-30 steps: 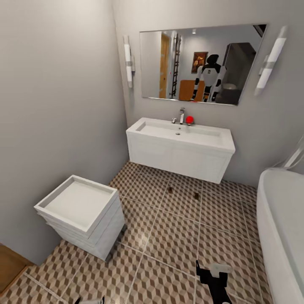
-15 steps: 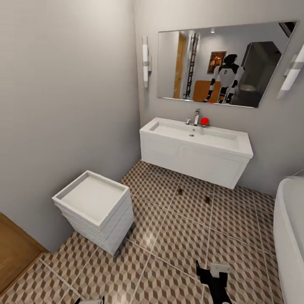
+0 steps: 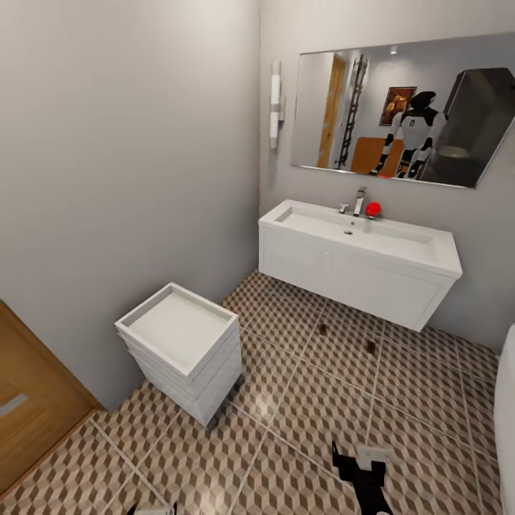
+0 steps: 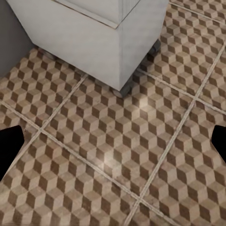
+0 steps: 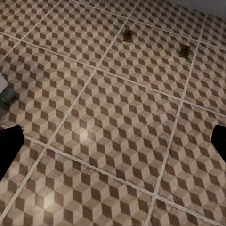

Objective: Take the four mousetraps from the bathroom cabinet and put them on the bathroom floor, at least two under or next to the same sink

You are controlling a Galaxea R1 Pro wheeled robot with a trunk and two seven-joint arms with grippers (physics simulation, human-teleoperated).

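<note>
Two small brown wooden mousetraps lie on the cube-patterned brown, beige and white tiled bathroom floor [image 3: 300, 400], one [image 3: 322, 329] and its partner [image 3: 370, 347] well apart from each other, both just in front of the long white wall-hung sink [image 3: 357, 261] and close to its underside. My right pincer [image 5: 113, 141] looks down on that same pair, its dark fingertips spread wide at the frame edges with nothing between them. My left pincer [image 4: 113, 141] is spread just as wide, empty, over tiles beside the white stacked drawer unit on casters [image 3: 182, 350]. At the left edge in the head view there is an orange-brown wooden door [image 3: 32, 408]. A wide mirror [image 3: 404, 107] hangs above the chrome faucet [image 3: 359, 201].
</note>
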